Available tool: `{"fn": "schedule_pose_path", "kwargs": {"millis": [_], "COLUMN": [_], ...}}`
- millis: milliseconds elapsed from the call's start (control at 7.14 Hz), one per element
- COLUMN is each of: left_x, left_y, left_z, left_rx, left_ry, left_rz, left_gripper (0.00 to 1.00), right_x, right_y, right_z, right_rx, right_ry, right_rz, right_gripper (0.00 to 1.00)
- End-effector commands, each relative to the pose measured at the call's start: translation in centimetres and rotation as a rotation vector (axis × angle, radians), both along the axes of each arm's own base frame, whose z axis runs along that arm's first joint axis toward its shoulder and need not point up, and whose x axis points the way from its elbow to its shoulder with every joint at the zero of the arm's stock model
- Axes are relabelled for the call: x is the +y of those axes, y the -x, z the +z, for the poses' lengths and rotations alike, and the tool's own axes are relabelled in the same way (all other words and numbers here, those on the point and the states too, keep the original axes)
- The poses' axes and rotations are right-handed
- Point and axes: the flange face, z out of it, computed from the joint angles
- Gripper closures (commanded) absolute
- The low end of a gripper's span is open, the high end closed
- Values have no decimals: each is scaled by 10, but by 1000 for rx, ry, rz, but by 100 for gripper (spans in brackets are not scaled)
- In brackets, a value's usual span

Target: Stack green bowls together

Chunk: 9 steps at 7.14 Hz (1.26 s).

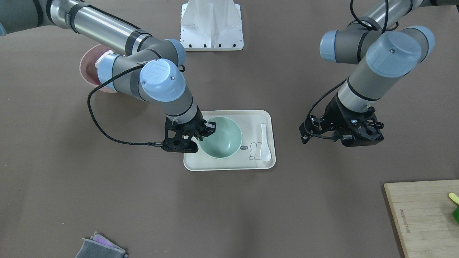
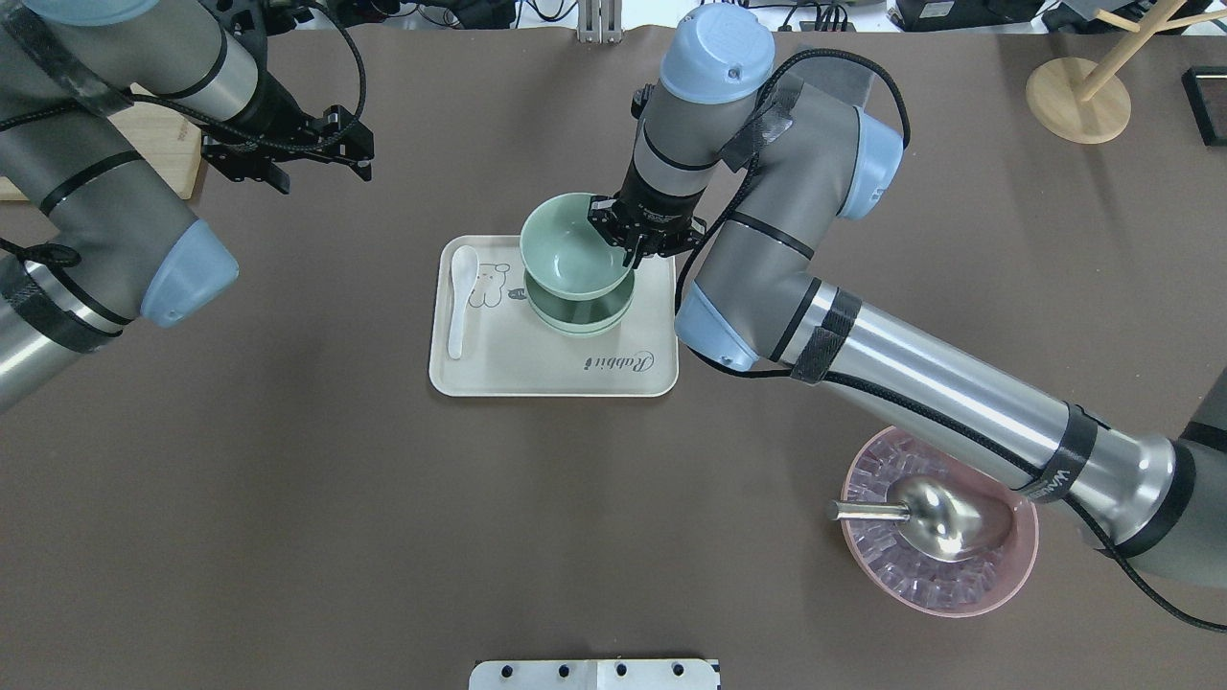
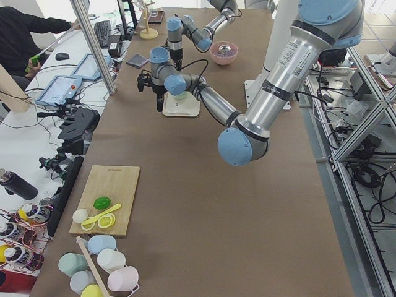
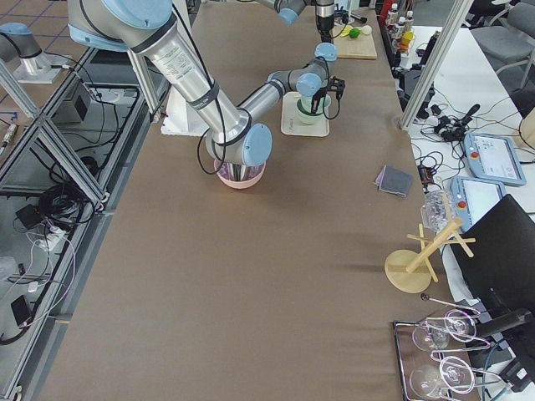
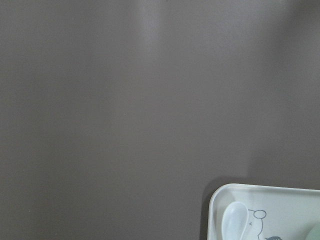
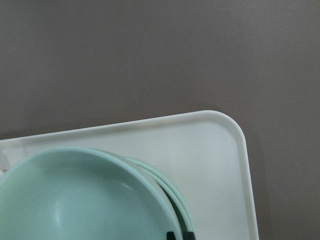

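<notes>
My right gripper (image 2: pixel 633 257) is shut on the rim of a pale green bowl (image 2: pixel 573 244) and holds it just above more green bowls (image 2: pixel 580 316) nested on the cream tray (image 2: pixel 556 374). I cannot tell how many lie beneath. In the front-facing view the right gripper (image 1: pixel 209 129) pinches the held bowl (image 1: pixel 222 139) at its left rim. The right wrist view shows the held bowl (image 6: pixel 75 200), a lower rim (image 6: pixel 170 186) and the tray (image 6: pixel 215 150). My left gripper (image 2: pixel 288 163) is open and empty, far left of the tray, also seen in the front-facing view (image 1: pixel 344 134).
A white spoon (image 2: pixel 460 297) lies on the tray's left side. A pink bowl (image 2: pixel 939 565) with a metal scoop stands at the near right. A wooden board (image 1: pixel 423 215) and a wooden stand (image 2: pixel 1078 96) are at the far edges. A grey cloth (image 1: pixel 100 247) lies far right.
</notes>
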Motion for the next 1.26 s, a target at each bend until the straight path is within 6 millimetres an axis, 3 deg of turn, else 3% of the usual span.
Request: {"fn": "schedule_pose_path", "kwargs": {"millis": [0,280,420,561,981,1121], "left_x": [0,-1,-1,-1,-2,-5], "left_y": [-1,-3,-3,-3,0,8], "left_z": [1,2,2,2,1,0], "left_rx": [-2,-3,-3,-3,-2,-1], "left_ry": [2,5,8,8,7,1], "left_rz": [1,3,3,3,-2,-14], "left_gripper": [2,2,2,2,2,2], "right_x": [9,11,10,10,-4,-14], "right_y": [13,15,15,14,-7,-34], "right_z": [6,7,7,5,-3,-9], "right_rx": [20,22,20,19,-1,-38], "right_ry": [-6,-8,-10,-15,-14,9], "right_rz": [3,2,4,6,22,19], "right_gripper": [100,100,60,1,0,0]}}
